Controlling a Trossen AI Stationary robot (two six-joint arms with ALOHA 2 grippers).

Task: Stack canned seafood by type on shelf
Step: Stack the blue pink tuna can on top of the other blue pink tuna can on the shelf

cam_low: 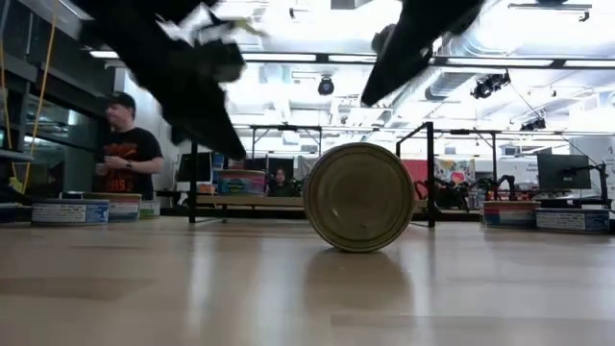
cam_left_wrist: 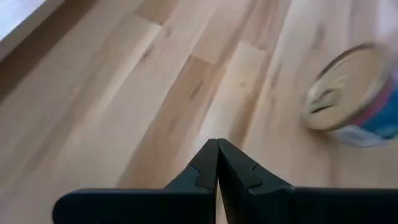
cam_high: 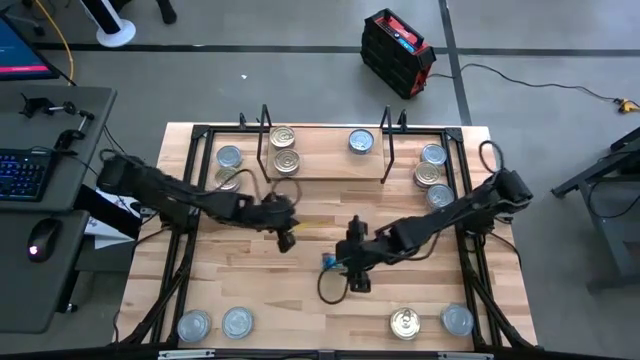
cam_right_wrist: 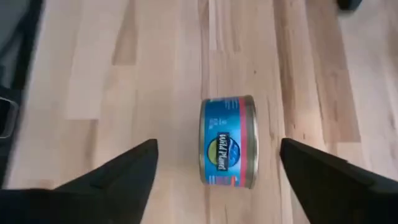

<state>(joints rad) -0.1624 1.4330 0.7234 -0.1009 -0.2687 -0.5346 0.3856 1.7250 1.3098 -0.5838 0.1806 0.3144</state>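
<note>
Robotics lab: concrete floor (cam_high: 300, 80), ceiling ducts (cam_low: 538, 48), desk with keyboard (cam_high: 22, 172).

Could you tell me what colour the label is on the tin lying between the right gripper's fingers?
Blue, with a red band, on the tin; right wrist view.

In the left wrist view a tin (cam_left_wrist: 354, 96) is blurred and cut by the frame edge, label unreadable. In the high view the tin on its edge (cam_high: 328, 262) is mostly hidden under the right claw (cam_high: 345, 266). Low view: both arms run off the top edge, claws not seen. Tins at the bench's near edge (cam_high: 215, 324) too small to tell type.
</note>
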